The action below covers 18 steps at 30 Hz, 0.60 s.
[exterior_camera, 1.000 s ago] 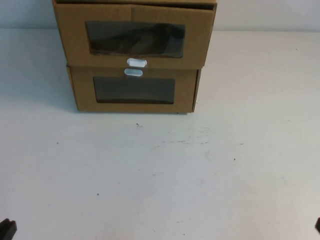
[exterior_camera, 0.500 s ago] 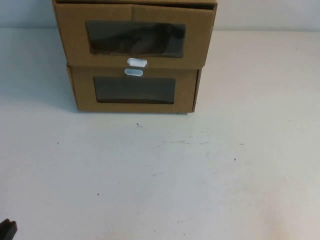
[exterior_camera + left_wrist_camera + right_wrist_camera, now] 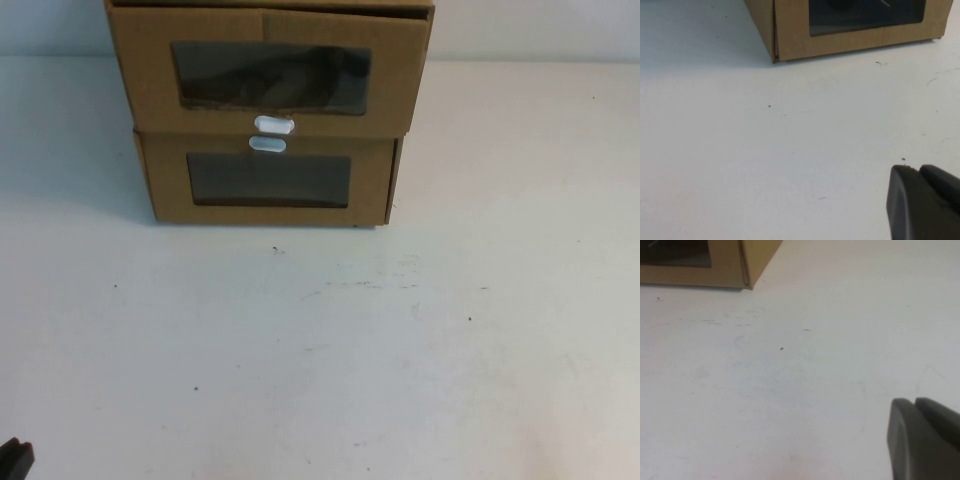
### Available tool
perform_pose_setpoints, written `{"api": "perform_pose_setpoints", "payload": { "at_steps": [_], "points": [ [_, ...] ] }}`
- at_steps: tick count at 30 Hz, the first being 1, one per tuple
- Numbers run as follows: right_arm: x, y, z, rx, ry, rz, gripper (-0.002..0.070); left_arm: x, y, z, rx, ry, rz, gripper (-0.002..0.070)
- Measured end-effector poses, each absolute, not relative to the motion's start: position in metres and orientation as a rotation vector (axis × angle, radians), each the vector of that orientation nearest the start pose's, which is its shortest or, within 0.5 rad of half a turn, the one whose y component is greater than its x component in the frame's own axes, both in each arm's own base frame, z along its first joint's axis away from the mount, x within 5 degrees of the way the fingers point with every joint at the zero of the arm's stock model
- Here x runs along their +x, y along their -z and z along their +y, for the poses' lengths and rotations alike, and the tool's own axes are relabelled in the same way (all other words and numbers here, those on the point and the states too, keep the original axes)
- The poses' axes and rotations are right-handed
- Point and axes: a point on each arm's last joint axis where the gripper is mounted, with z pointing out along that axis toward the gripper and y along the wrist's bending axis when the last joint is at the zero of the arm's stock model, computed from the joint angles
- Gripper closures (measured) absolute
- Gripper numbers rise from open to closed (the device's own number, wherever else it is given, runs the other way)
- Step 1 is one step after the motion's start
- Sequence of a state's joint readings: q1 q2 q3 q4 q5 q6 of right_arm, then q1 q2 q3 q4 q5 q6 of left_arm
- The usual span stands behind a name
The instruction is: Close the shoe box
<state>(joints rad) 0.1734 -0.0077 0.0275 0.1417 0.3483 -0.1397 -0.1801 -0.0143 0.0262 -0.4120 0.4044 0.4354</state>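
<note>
The shoe box [image 3: 268, 70] is the upper of two stacked brown cardboard boxes at the table's far middle. It has a wrinkled clear window and a white pull tab [image 3: 273, 125] at its front's lower edge. Its front stands slightly forward of the box below. My left gripper [image 3: 15, 458] is at the near left corner, far from the box; in the left wrist view [image 3: 917, 169] it is shut and empty over the bare table. My right gripper [image 3: 914, 401] is out of the high view; its wrist view shows it shut and empty.
The lower cardboard box [image 3: 268, 182] has a flatter window and a white tab [image 3: 267, 144] at its upper edge. Its corners show in the left wrist view [image 3: 840, 30] and the right wrist view [image 3: 725, 265]. The white table [image 3: 330, 350] stretches between boxes and grippers.
The right gripper's tip, at the high view's lower right edge a second ago, has gone out of view. The boxes and the left gripper have not moved.
</note>
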Motion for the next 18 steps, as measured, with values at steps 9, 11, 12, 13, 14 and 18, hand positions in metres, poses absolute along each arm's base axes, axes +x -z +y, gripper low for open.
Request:
{"api": "perform_pose_setpoints", "payload": {
  "at_steps": [9, 11, 12, 13, 14, 18],
  "points": [
    [0.0517, -0.1733, 0.0140, -0.193, -0.173, 1.841, 0.0687, 0.0479, -0.1719, -0.0233, 0.326, 0.235, 1.843, 0.0677],
    [0.0517, -0.1733, 0.0140, -0.193, -0.173, 1.841, 0.0687, 0.0479, -0.1719, -0.0233, 0.326, 0.235, 1.843, 0.0677],
    [0.0517, -0.1733, 0.0140, -0.193, -0.173, 1.841, 0.0687, 0.0479, -0.1719, -0.0233, 0.326, 0.235, 1.843, 0.0677],
    [0.0517, -0.1733, 0.0140, -0.193, -0.173, 1.841, 0.0687, 0.0479, -0.1719, -0.0233, 0.326, 0.235, 1.843, 0.0677],
    [0.0517, -0.1733, 0.0140, -0.193, -0.173, 1.841, 0.0687, 0.0479, -0.1719, -0.0233, 0.326, 0.235, 1.843, 0.0677],
    [0.0517, -0.1733, 0.0140, -0.195, -0.172, 1.840, 0.0687, 0.0481, -0.1719, -0.0228, 0.337, 0.218, 1.841, 0.0677]
  ]
}}
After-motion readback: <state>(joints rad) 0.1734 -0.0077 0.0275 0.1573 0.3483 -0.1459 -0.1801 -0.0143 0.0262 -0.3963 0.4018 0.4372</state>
